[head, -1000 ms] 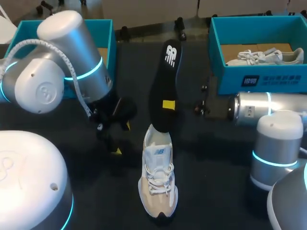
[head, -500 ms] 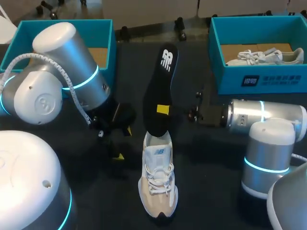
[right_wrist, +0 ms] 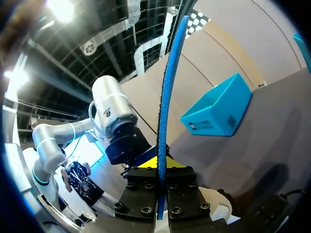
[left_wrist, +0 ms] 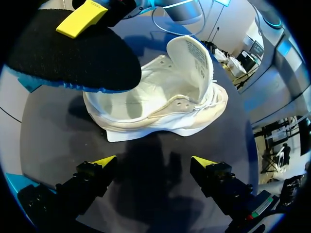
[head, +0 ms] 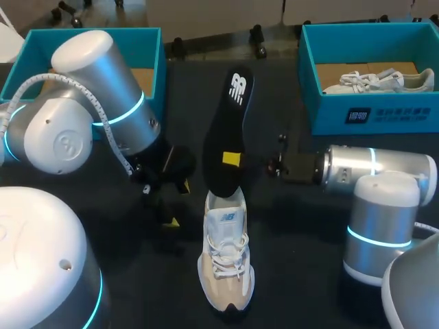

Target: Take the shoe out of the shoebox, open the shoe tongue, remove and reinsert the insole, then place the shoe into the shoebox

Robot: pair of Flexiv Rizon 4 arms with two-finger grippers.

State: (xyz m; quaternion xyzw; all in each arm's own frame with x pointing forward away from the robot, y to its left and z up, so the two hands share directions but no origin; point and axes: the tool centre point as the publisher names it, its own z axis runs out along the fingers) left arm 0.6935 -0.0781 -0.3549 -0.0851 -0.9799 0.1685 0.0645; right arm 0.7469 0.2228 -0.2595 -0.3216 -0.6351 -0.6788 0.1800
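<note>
One second: your right jaws, pinching the insole (head: 230,130), nudged it leftward over the shoe (head: 225,260); left jaws spread; reinsertion likely underway.

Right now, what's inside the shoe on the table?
A bare white lining shows inside the shoe. The raised tongue hides the toe end, and the insole in the right pincer covers the heel.

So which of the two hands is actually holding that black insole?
The right hand, pinching the insole with its end over the shoe; the left hand is open and empty beside the shoe.
</note>
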